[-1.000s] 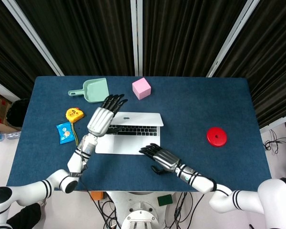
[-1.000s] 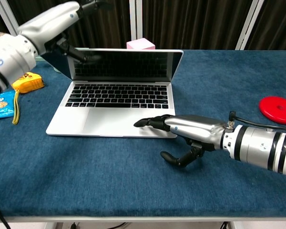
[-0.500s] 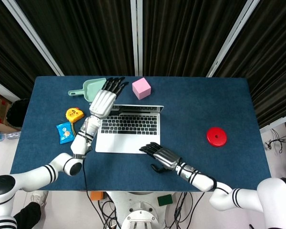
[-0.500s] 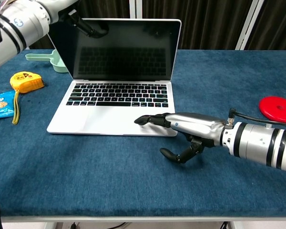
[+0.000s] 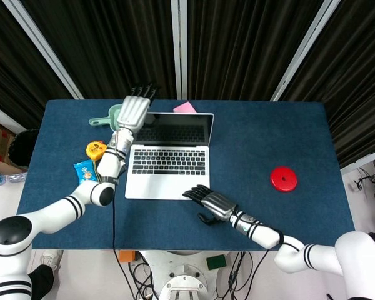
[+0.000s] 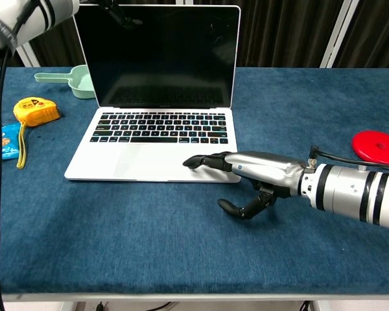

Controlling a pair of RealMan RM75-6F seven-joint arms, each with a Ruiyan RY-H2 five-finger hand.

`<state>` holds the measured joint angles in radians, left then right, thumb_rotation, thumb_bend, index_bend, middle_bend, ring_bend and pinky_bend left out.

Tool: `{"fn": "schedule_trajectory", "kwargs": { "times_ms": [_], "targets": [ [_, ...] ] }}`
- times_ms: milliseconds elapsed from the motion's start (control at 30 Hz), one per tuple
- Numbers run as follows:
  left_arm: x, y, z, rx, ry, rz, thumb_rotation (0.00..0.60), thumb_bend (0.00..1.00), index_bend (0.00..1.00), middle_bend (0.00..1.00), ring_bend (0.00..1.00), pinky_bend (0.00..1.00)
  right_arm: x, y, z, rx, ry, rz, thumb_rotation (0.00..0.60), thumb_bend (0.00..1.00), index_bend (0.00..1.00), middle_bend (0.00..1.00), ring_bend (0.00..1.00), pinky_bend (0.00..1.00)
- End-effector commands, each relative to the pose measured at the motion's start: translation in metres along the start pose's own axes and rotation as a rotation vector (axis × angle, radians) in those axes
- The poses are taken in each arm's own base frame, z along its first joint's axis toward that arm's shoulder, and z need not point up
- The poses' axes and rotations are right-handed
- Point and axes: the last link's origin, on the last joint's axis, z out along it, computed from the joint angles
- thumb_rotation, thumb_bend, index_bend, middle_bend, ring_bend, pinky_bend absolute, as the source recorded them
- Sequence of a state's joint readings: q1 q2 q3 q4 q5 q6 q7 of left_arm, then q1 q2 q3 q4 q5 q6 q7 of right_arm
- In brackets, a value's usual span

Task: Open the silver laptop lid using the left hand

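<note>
The silver laptop stands open mid-table, its dark screen close to upright. My left hand is at the lid's top left corner, palm over it and fingers reaching past the top edge. In the chest view only its thumb shows, in front of the screen, pushing the lid open. My right hand lies with its fingers flat on the base's front right corner, thumb curled down toward the cloth.
A green dustpan lies left of the lid, and a pink cube is mostly hidden behind it. Near the left edge lie a yellow tape measure and a blue snack packet. A red disc lies far right.
The lid has swung from a low angle to near upright. My left hand moved back and up with its top left corner. The right hand stayed on the base.
</note>
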<state>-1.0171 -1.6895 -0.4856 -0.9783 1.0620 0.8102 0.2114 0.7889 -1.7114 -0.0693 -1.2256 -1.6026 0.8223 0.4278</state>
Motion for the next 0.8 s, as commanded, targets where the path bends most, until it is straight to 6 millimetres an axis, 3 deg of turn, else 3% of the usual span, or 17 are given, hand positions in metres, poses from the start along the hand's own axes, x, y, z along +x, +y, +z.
{"fn": "schedule_trajectory", "kwargs": {
  "times_ms": [33,300,467,667,800],
  "targets": [
    [0.008,0.000,0.014,0.030,-0.014,0.029,0.600,0.26,0.09,0.02,0.00,0.04,0.000,0.001,0.000,-0.002,-0.002,0.001,0.600,0.58,0.00,0.05,0.00,0.00],
    [0.008,-0.007,0.030,0.091,-0.061,0.081,0.600,0.26,0.09,0.02,0.00,0.04,0.004,0.001,-0.002,0.002,0.016,0.003,0.600,0.58,0.00,0.05,0.00,0.00],
    [0.010,-0.012,0.027,0.096,-0.064,0.052,0.600,0.26,0.09,0.02,0.00,0.04,0.009,-0.002,-0.006,0.019,0.065,-0.020,0.600,0.58,0.00,0.04,0.00,0.00],
    [0.031,-0.026,-0.011,0.022,-0.016,0.031,0.600,0.26,0.09,0.02,0.00,0.04,0.021,-0.014,-0.024,0.076,0.169,-0.073,0.600,0.58,0.00,0.03,0.00,0.00],
    [0.044,-0.046,-0.056,0.016,-0.003,0.001,0.600,0.26,0.09,0.03,0.00,0.04,0.035,-0.014,-0.057,0.052,0.253,-0.143,0.600,0.52,0.00,0.03,0.00,0.00]
  ]
}}
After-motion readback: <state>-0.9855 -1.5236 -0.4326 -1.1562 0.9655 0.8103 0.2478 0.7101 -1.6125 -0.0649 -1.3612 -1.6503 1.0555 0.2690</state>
